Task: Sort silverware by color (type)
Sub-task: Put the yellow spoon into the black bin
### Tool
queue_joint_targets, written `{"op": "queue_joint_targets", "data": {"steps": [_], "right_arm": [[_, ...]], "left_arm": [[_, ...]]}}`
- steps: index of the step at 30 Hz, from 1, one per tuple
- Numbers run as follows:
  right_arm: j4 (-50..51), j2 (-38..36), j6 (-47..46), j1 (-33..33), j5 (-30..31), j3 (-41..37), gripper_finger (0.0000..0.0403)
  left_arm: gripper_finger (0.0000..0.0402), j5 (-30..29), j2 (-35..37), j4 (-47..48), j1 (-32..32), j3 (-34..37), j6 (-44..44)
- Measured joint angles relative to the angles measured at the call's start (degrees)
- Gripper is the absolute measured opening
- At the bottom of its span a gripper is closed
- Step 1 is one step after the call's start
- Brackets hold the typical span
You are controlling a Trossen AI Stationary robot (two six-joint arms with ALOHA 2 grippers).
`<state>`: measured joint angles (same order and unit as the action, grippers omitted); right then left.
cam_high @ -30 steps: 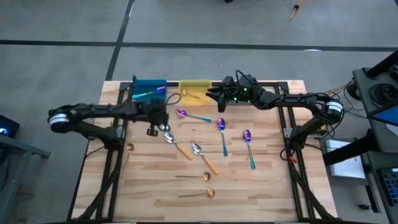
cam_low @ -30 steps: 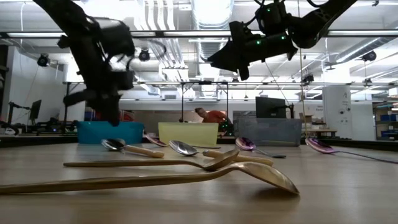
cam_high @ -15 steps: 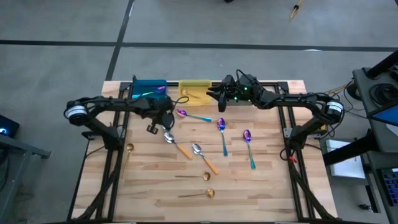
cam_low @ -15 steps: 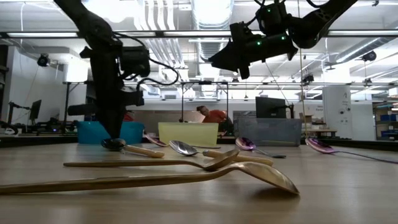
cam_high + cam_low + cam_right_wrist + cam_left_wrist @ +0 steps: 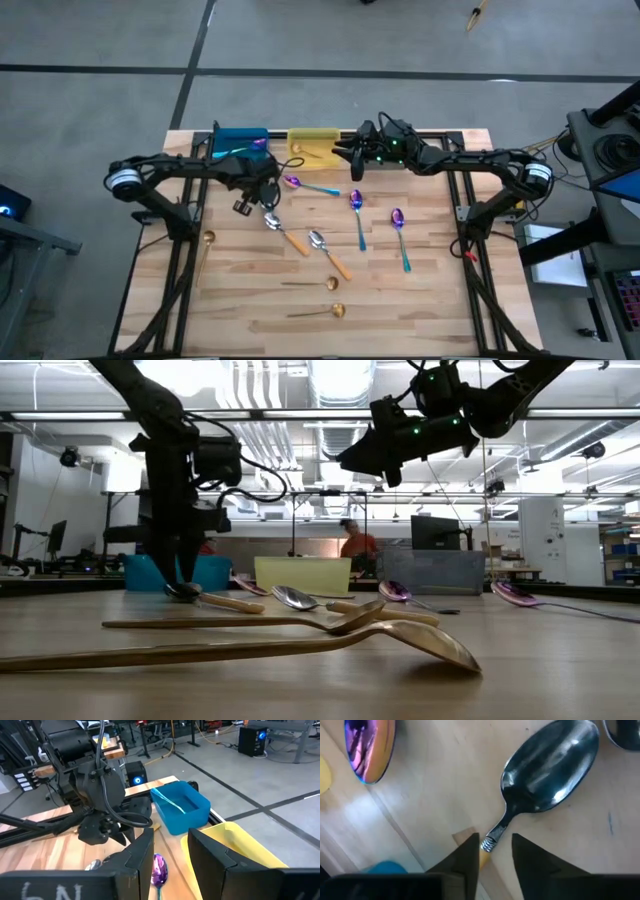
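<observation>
Now the left gripper (image 5: 492, 857) stands lower than a second ago, down at the wooden worktop (image 5: 240, 290) left of centre in the high view, fingers spread astride the neck of the silver-bowled, orange-handled spoon (image 5: 547, 772); likely a pinch comes next; the right gripper (image 5: 170, 857) waits spread, upper centre, near the yellow bin (image 5: 312, 143).

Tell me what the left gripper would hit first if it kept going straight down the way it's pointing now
Most likely the orange-handled spoon. The left gripper points down with its open fingers on either side of the spoon's neck, just behind the silver bowl. Going straight on, it would meet that neck or the wooden table beside it; depth is hard to judge.
</observation>
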<state>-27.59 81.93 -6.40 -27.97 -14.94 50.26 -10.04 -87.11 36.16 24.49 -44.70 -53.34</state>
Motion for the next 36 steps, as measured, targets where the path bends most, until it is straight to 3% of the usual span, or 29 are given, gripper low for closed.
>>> {"op": "queue_joint_targets", "data": {"steps": [5, 11, 16, 23, 30, 36], "right_arm": [[0.3, 0.0, 0.2, 0.0, 0.0, 0.0, 0.0112], [1.1, 0.0, 0.1, 0.0, 0.0, 0.0, 0.0112], [2.2, 0.0, 0.1, 0.0, 0.0, 0.0, 0.0112], [2.2, 0.0, 0.2, 0.0, 0.0, 0.0, 0.0112], [3.5, 0.0, 0.0, 0.1, 0.0, 0.0, 0.0112], [4.6, 0.0, -0.5, 0.1, 0.0, 0.0, 0.0112]], "left_arm": [[0.0144, 0.0, -2.0, -0.8, 0.0, 0.7, -0.3], [0.0145, -0.1, -5.9, -0.6, -0.1, 0.2, 1.5], [0.011, 0.0, -6.9, 0.3, -0.1, 0.0, 1.5], [0.0014, 0.6, -5.5, 0.9, -0.1, 0.5, 2.6], [0.0004, 0.0, -1.6, 0.4, -0.1, 0.8, 10.5], [0.0002, 0.1, 6.5, -0.2, -0.1, 0.8, 17.5]]}}
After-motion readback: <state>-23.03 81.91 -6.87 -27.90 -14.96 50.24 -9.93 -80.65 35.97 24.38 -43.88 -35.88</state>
